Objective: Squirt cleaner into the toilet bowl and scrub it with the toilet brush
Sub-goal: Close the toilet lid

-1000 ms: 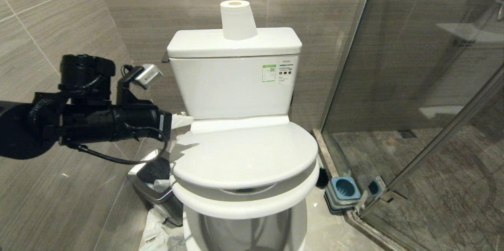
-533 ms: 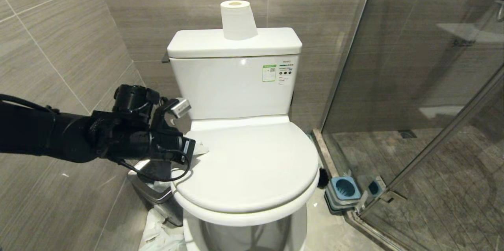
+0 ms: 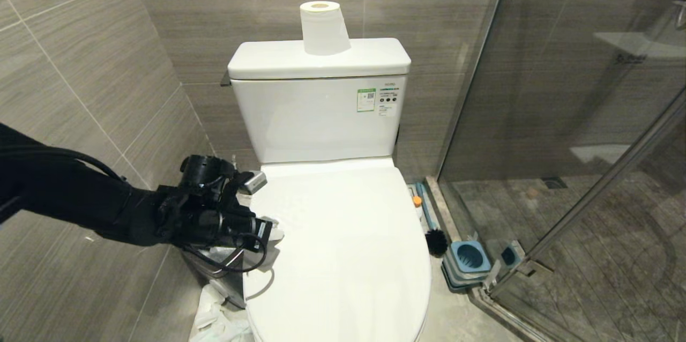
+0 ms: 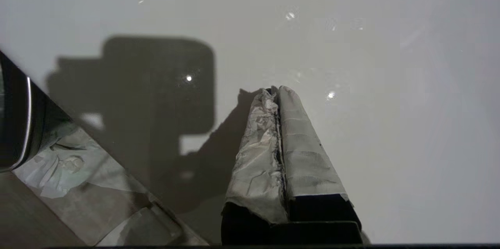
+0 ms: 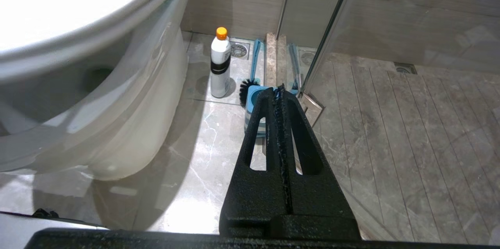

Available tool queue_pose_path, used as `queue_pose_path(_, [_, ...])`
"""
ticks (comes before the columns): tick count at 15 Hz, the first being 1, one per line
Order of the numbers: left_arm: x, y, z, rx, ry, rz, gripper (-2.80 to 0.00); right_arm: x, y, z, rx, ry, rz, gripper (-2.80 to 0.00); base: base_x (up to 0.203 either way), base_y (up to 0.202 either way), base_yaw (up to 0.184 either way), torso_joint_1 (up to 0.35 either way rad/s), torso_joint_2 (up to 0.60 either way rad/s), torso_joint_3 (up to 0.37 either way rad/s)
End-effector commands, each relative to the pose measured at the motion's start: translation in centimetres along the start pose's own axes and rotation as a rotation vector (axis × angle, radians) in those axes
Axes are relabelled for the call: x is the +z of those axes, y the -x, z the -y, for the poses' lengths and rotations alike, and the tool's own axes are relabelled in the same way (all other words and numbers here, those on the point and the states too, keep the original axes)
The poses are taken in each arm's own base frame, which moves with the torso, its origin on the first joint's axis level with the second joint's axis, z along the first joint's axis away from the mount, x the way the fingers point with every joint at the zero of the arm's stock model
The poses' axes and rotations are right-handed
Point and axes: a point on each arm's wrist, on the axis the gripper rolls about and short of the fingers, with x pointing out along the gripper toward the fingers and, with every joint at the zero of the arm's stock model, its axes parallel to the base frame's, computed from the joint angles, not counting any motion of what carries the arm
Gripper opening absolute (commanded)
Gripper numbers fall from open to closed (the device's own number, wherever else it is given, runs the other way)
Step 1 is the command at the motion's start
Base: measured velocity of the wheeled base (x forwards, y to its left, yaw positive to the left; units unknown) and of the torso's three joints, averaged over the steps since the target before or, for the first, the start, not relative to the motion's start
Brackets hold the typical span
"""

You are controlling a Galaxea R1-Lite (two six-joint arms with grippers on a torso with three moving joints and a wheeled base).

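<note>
In the head view the left gripper (image 3: pixel 269 232) sits at the left edge of the not yet closed lid (image 3: pixel 343 245) of the toilet bowl (image 3: pixel 321 117), lower left of centre, its fingers pressed together and holding nothing. To the lid's right, on the floor, the toilet brush (image 3: pixel 435 237) lies beside its holder (image 3: pixel 469 259), and only the orange cap of the cleaner (image 3: pixel 416 201) peeks past the lid. The left wrist view shows the taped fingers (image 4: pixel 297 139) shut, tips on or just above the glossy lid; contact is hard to judge. The right wrist view shows what the head view hides: the whole cleaner bottle (image 5: pixel 220 65) upright on the floor just beside the brush head (image 5: pixel 247 87), with the right gripper (image 5: pixel 278 91) shut and idle. Once the lid is down, it seems best to draw the left arm clear gently without dragging across it.
</note>
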Motion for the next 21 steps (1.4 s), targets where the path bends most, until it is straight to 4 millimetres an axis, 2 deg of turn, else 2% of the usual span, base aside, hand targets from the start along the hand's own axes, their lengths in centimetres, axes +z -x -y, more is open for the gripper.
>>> queue_pose_path(1, [-1.8, -2.7, -1.1, 0.029, 0.003, -0.004, -2.8, 0.0, 0.0, 0.0, 0.001, 0.002, 0.0, -2.8, 0.0, 0.0, 0.0, 0.0, 0.0, 0.0])
queue_pose_path(5, [-3.3, -5.6, -2.2, 0.103, -0.023, 0.07, -2.8, 0.0, 0.0, 0.0, 0.001, 0.002, -0.001, -2.8, 0.0, 0.0, 0.0, 0.0, 0.0, 0.0])
queue_pose_path(8, [-3.6, -7.3, -3.0, 0.17, -0.044, 0.145, -2.8, 0.0, 0.0, 0.0, 0.001, 0.001, -0.001, -2.8, 0.0, 0.0, 0.0, 0.0, 0.0, 0.0])
queue_pose_path(12, [-3.8, -8.1, -3.1, 0.202, -0.054, 0.177, -2.8, 0.0, 0.0, 0.0, 0.001, 0.001, 0.0, -2.8, 0.0, 0.0, 0.0, 0.0, 0.0, 0.0])
queue_pose_path(14, [-2.6, -6.9, -2.9, 0.206, -0.064, 0.227, -2.8, 0.0, 0.0, 0.0, 0.001, 0.001, -0.001, -2.8, 0.0, 0.0, 0.0, 0.0, 0.0, 0.0])
queue_pose_path(16, [-0.3, -4.1, -2.5, 0.215, -0.073, 0.317, -2.8, 0.0, 0.0, 0.0, 0.001, 0.002, -0.001, -2.8, 0.0, 0.0, 0.0, 0.0, 0.0, 0.0])
queue_pose_path(19, [2.7, 1.7, -1.4, 0.22, 0.026, 0.369, -2.8, 0.0, 0.0, 0.0, 0.001, 0.002, -0.001, -2.8, 0.0, 0.0, 0.0, 0.0, 0.0, 0.0])
queue_pose_path(21, [3.2, 5.2, -2.5, 0.265, 0.157, 0.245, -2.8, 0.0, 0.0, 0.0, 0.001, 0.0, 0.0, -2.8, 0.0, 0.0, 0.0, 0.0, 0.0, 0.0])
